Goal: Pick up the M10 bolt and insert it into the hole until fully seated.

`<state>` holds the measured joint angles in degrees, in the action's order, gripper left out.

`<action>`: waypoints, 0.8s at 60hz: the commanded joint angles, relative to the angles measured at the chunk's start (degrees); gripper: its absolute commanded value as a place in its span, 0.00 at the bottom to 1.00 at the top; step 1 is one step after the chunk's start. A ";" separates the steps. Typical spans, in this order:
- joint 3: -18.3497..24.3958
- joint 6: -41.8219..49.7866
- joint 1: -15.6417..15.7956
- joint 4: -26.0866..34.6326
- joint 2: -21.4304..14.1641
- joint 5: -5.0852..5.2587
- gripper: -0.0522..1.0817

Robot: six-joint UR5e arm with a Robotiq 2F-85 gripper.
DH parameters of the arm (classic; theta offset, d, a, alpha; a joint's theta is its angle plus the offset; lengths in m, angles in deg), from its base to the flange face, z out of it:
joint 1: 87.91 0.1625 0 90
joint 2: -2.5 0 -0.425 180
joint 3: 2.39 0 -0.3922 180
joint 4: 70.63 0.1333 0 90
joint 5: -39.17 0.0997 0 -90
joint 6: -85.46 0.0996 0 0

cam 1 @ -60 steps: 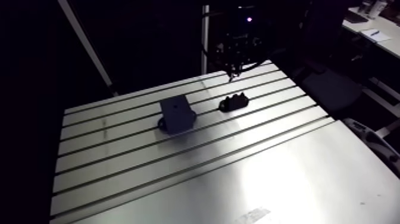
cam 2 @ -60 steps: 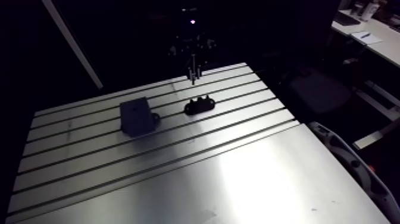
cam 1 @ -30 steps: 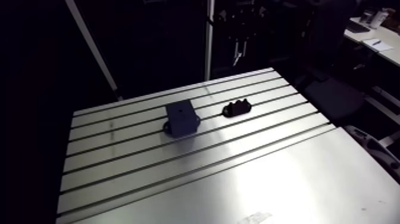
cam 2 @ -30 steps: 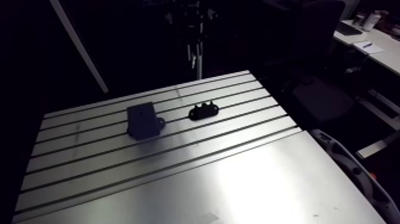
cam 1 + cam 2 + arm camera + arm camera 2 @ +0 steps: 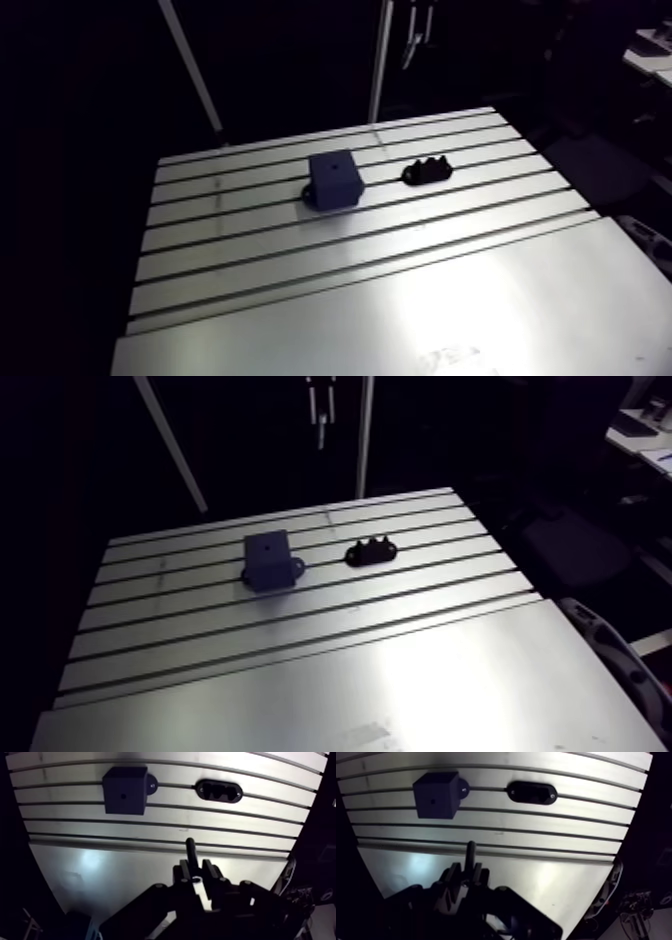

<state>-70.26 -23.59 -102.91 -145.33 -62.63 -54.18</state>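
The gripper (image 5: 196,871), high over the desk (image 5: 125,864), is clamped on the bolt (image 5: 190,849), well apart from the block (image 5: 125,782) with its hole (image 5: 123,795) and the black holder (image 5: 218,791) beside it.

Table (image 5: 480,300): slotted aluminium, bright in the near half.
Block (image 5: 335,178): dark blue, standing on the far slots, with a small flange at its foot.
Holder (image 5: 427,172): black, low, with a bumpy top. It sits beside the block, not touching it.
Gripper (image 5: 415,22): at the top edge, high over the table's far side.
Bolt (image 5: 411,42): a dark stub hanging from the gripper, well above both parts.
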 commanded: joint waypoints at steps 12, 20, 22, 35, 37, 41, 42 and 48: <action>4.07 0.37 4.79 3.63 2.33 -0.72 1.00; 4.38 0.46 5.30 5.28 3.03 -1.17 1.00; 4.30 0.46 5.55 5.46 3.12 -1.25 1.00; 4.22 0.30 7.29 6.81 4.63 -1.26 1.00; 4.21 0.21 7.72 6.81 4.71 -1.26 1.00; 4.20 0.19 8.53 6.57 5.10 -1.33 1.00; 4.20 0.19 8.80 6.47 5.30 -1.34 1.00; 4.29 0.28 9.58 6.28 5.67 -1.52 1.00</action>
<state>-66.07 -23.31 -95.21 -138.94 -57.96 -55.46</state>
